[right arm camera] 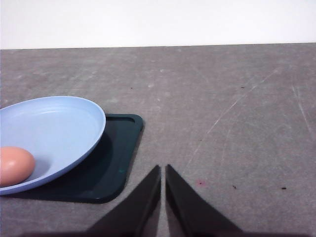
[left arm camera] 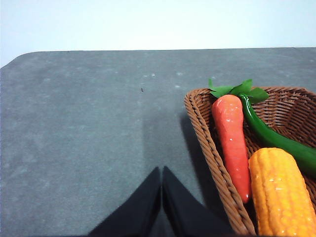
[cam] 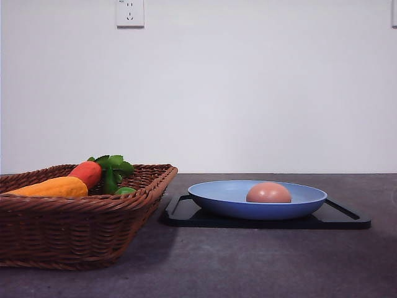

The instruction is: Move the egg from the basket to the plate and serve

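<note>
The pinkish-brown egg (cam: 268,193) lies inside the light-blue plate (cam: 223,195), which rests on a flat black tray (cam: 186,214) at centre right of the table. The same egg (right arm camera: 15,165) and plate (right arm camera: 59,128) appear in the right wrist view, off to one side of my right gripper (right arm camera: 163,170), whose fingers are shut with nothing between them over bare tabletop. The brown wicker basket (cam: 74,230) stands at the left. My left gripper (left arm camera: 161,173) is shut and empty above the table just outside the basket's woven rim (left arm camera: 207,148).
In the basket lie an orange-red carrot toy (left arm camera: 231,136) with green leaves, a yellow corn cob (left arm camera: 281,192) and a green pepper-like toy (left arm camera: 276,140). A white wall with a socket (cam: 129,12) stands behind the dark grey table.
</note>
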Motion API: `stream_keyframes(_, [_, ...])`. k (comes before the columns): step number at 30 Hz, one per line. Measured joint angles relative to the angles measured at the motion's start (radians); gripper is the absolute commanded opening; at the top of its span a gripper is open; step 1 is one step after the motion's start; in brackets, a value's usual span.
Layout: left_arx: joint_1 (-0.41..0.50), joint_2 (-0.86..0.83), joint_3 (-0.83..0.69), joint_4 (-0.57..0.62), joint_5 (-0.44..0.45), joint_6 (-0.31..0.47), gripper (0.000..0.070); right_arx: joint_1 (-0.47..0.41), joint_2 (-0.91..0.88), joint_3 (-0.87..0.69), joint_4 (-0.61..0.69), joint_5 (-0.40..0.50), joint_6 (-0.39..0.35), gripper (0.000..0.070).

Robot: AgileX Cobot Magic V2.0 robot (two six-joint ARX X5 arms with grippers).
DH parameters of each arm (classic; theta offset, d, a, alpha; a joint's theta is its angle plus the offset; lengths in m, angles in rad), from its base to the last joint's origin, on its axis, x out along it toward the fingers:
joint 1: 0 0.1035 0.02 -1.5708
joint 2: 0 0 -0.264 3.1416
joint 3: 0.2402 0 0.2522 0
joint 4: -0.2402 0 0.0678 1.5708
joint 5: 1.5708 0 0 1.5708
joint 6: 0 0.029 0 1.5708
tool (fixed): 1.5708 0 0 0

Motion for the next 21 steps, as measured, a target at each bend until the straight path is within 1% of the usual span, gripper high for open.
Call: stream_keyframes(21, [0.000, 0.000, 0.000, 0.000, 0.000, 0.000, 0.0000, 0.000, 0.000, 0.000, 0.000, 0.000, 0.000, 0.0000])
